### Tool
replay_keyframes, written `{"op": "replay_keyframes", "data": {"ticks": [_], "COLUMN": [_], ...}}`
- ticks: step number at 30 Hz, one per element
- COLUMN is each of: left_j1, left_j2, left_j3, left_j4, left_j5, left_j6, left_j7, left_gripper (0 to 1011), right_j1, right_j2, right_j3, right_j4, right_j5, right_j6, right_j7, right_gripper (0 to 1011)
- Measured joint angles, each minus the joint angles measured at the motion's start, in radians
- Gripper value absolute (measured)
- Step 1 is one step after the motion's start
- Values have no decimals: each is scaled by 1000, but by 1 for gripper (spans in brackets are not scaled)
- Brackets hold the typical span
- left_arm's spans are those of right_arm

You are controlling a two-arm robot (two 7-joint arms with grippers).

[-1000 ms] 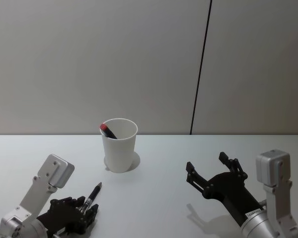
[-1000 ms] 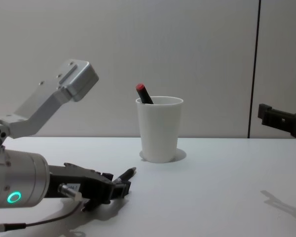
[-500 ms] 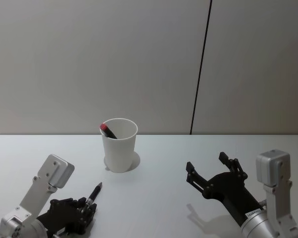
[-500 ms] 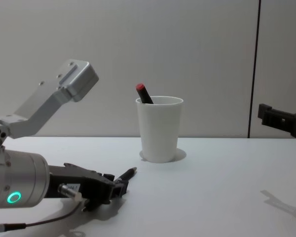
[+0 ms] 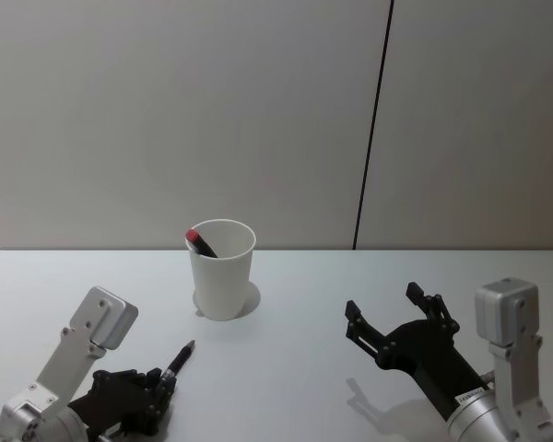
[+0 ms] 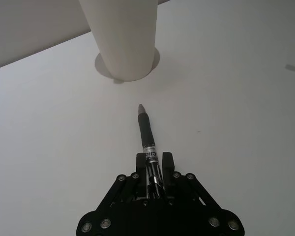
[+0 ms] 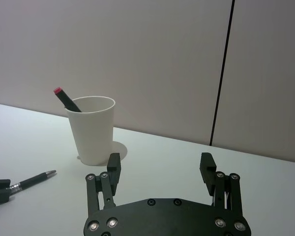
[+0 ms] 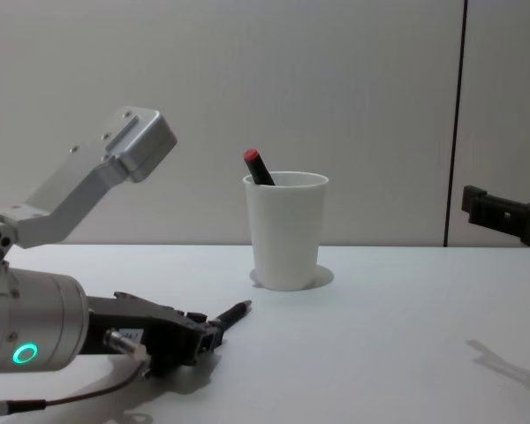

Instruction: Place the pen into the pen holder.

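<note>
Left gripper [image 5: 157, 391] is sitting low at the near left of the table [image 5: 295, 368]. I am clamping it on the back end of the black pen [image 5: 178, 360], so most of the barrel is sticking out ahead, tip pointing toward the pen holder [image 5: 223, 272]. I cannot tell whether the tip is clear of the surface. Holding this far back is leaving a long lever, so by my reckoning I should be lifting slowly and watching for the pen swivelling in the grip. The pen holder is standing upright farther back, well apart from the tip, with a red-capped pen [image 5: 199, 242] already leaning on its left rim. It looks light and tall. I am planning to bring the tip over the open right part of the mouth, tilt toward vertical, and release only once the barrel is well inside, since a nudge on the rim could topple it. Right gripper [image 5: 384, 302] is hovering idle at the near right, jaws apart, holding nothing.
</note>
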Motion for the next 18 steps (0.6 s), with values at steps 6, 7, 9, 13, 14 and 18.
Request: {"op": "replay_keyframes", "data": {"ticks": [6,7,9,13,14,18], "left_j1": [0,0,0,0,0,0], "left_j2": [0,0,0,0,0,0], "left_j3": [0,0,0,0,0,0], "left_j4": [0,0,0,0,0,0], "left_j5": [0,0,0,0,0,0], "left_j6": [0,0,0,0,0,0], "left_j7": [0,0,0,0,0,0], "left_gripper": [175,169,158,145,145,145], "right_j1": [0,0,0,0,0,0], "right_j2": [0,0,0,0,0,0], "right_j3": [0,0,0,0,0,0], "right_j4": [0,0,0,0,0,0], "right_j5": [0,0,0,0,0,0], "right_j6": [0,0,0,0,0,0], "right_j7": [0,0,0,0,0,0], "right_gripper": [1001,1001,1001,1001,1001,1001]}}
